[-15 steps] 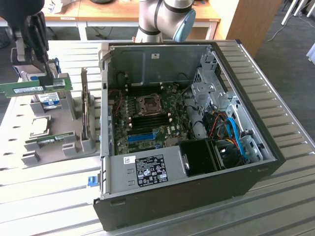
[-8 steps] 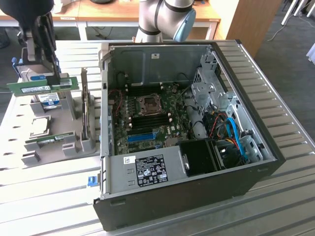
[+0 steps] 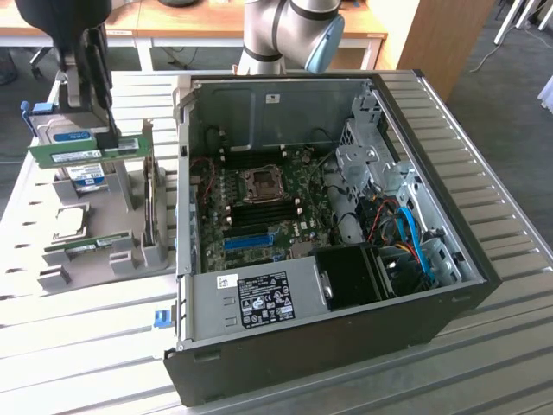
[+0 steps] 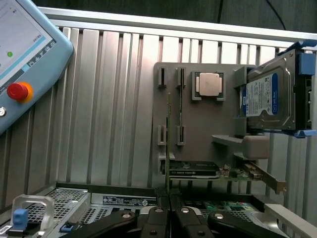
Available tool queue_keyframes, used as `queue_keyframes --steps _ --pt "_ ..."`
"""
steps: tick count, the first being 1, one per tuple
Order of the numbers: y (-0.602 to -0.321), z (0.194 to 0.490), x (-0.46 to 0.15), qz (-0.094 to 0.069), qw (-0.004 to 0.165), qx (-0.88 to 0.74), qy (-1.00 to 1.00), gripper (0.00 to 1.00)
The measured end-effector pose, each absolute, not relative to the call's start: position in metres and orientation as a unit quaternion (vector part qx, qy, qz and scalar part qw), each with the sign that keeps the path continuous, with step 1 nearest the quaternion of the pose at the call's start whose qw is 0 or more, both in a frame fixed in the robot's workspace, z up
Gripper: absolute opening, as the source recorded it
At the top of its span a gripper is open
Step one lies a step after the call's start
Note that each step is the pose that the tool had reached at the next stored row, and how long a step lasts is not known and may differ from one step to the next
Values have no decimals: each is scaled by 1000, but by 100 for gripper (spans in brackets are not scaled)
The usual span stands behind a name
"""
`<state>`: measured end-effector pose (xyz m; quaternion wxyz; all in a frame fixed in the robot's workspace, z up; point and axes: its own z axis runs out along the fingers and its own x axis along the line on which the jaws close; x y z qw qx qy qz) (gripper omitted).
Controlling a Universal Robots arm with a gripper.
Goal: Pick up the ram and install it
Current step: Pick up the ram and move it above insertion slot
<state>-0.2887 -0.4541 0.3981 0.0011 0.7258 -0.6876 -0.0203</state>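
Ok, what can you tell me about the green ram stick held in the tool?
The thin, narrow green circuit-board stick carries a pale label and small dark chips. It stands on its long edge, roughly level, pinched from above by the black tool, which is shut on it nearer its end toward the exterior view's right. It hangs over the grey slotted holder. From the wrist it appears edge-on, a thin line.
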Motion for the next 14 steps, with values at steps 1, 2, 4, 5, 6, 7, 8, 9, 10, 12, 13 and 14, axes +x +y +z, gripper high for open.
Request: queue_keyframes --steps 1,2,4,5,6,7,8,9,10,12,13,14 --pt "-454 398 -287 -20 1 726 -688 12" --pt "-454 398 -286 -20 1 726 -688 12" --pt "-454 398 -282 -20 1 726 -688 12" --pt "-454 398 -281 -20 1 726 -688 12" --pt "-454 398 -279 -20 1 726 -688 12" --pt "-454 398 -277 -20 1 726 -688 12" --pt "-454 398 -275 -20 1 726 -688 12" --pt "-454 398 -273 -20 1 726 -688 12" --pt "-454 398 -271 -20 1 726 -688 12" --pt "-454 398 -267 -20 1 726 -688 12" --pt "-454 398 -266 -20 1 726 -688 12" --pt "-454 398 -264 -20 1 726 -688 12"
